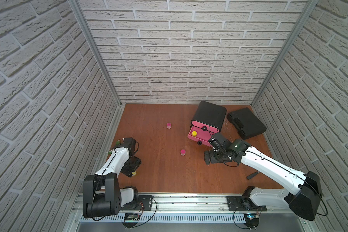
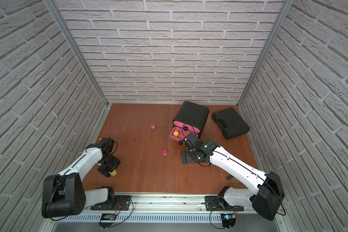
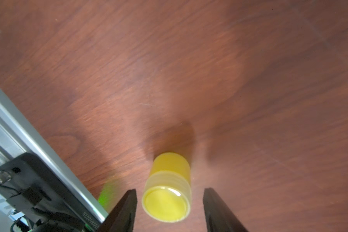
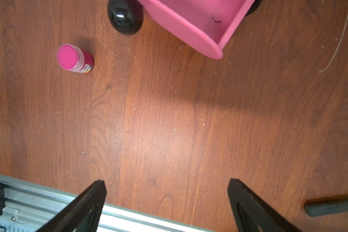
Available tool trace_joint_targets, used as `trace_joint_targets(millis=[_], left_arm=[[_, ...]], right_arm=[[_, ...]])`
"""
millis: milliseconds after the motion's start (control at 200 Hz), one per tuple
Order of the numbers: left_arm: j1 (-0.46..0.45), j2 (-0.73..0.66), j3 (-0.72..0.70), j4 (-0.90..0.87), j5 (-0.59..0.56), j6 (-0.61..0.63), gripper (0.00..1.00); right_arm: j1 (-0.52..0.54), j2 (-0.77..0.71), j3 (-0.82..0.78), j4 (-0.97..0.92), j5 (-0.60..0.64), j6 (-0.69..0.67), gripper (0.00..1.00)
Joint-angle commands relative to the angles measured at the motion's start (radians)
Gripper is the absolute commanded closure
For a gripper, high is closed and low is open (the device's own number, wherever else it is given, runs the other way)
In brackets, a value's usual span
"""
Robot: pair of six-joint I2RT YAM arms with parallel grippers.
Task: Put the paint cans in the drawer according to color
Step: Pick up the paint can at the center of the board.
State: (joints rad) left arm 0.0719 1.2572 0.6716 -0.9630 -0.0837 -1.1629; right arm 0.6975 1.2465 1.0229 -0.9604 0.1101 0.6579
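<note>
The left hand (image 3: 169, 190) stands half open around a yellow can (image 3: 169, 176) on the desk (image 3: 169, 60), with a gap on each side. The right hand (image 4: 167, 181) is spread wide and empty over bare wood, just below the cabinet (image 1: 209, 115). A second yellow can (image 1: 194, 133) sits in the pulled-out drawer (image 1: 202, 135). One pink can (image 1: 168, 125) stands at the cabinet's nine o'clock, another pink can (image 1: 182, 152) at seven and a black case (image 1: 246, 122) at three.

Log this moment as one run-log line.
left hand open around yellow paint can | right hand open, empty, by pulled-out drawer | drawer holds second yellow can | two pink paint cans on table
</note>
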Motion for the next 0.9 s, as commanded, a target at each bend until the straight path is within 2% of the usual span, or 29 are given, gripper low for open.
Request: trace_joint_targets(millis=[0,280,580,750,895], left_arm=[[0.005,0.003,-0.019,0.020,0.001,-0.004,0.43],[0.006,0.012,-0.010,0.047,-0.014,0.030,0.52],[0.008,0.001,0.013,0.040,-0.023,0.071,0.72],[0.006,0.006,0.117,-0.011,-0.022,0.136,0.75],[-0.026,0.031,0.263,-0.064,-0.026,0.224,0.76]], right_arm=[[0.008,-0.019,0.000,0.011,0.023,0.011,0.00],[0.008,-0.020,0.003,0.012,0.030,0.026,0.00],[0.009,-0.030,0.002,0.012,0.042,0.043,0.00],[0.008,-0.032,0.007,-0.003,0.056,0.044,0.00],[0.004,-0.038,0.033,-0.062,0.129,0.061,0.00]])
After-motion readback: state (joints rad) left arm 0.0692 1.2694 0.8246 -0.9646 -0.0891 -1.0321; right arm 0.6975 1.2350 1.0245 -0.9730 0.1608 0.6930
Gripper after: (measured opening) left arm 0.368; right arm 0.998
